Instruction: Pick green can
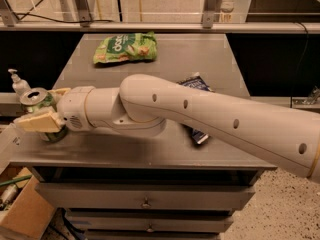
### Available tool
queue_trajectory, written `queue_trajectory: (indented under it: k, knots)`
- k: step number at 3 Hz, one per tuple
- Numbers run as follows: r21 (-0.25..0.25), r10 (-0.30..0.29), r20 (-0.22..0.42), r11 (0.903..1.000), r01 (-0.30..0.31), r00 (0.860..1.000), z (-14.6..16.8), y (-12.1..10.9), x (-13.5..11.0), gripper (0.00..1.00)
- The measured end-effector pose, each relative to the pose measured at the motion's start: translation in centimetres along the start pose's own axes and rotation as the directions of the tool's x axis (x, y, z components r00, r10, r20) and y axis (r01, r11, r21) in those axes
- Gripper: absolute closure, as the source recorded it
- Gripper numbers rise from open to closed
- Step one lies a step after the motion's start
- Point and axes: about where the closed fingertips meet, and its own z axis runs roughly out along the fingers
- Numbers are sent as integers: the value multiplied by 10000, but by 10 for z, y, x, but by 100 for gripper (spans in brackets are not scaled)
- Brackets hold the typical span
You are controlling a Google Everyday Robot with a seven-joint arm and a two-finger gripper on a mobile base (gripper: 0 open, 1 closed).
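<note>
The green can (36, 98), with a silver top, stands upright at the left edge of the grey table (200, 54). My gripper (44, 107) has reached it from the right. One cream finger (37, 120) lies across the can's near side and the other (62, 91) is behind its far side. The jaws stand open around the can, which still rests on the table. The can's lower body is mostly hidden by the near finger.
A flat green snack bag (125, 47) lies at the table's back. A dark blue packet (199, 133) lies mid-table, partly under my arm. A white pump bottle (18, 83) stands just left of the can. A cardboard box (22, 216) sits on the floor at lower left.
</note>
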Motion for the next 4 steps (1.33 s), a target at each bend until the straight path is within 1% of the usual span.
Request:
queue_trajectory:
  k: [1, 2, 3, 4]
  knots:
    - [110, 186, 50, 9998, -186, 9998, 0, -1, -1, 64]
    - [270, 253, 228, 9993, -259, 9994, -5, -6, -7, 87]
    - [524, 180, 549, 9984, -208, 9983, -17, -19, -22, 100]
    - [1045, -253, 1351, 9945, 111, 9905, -49, -46, -66, 100]
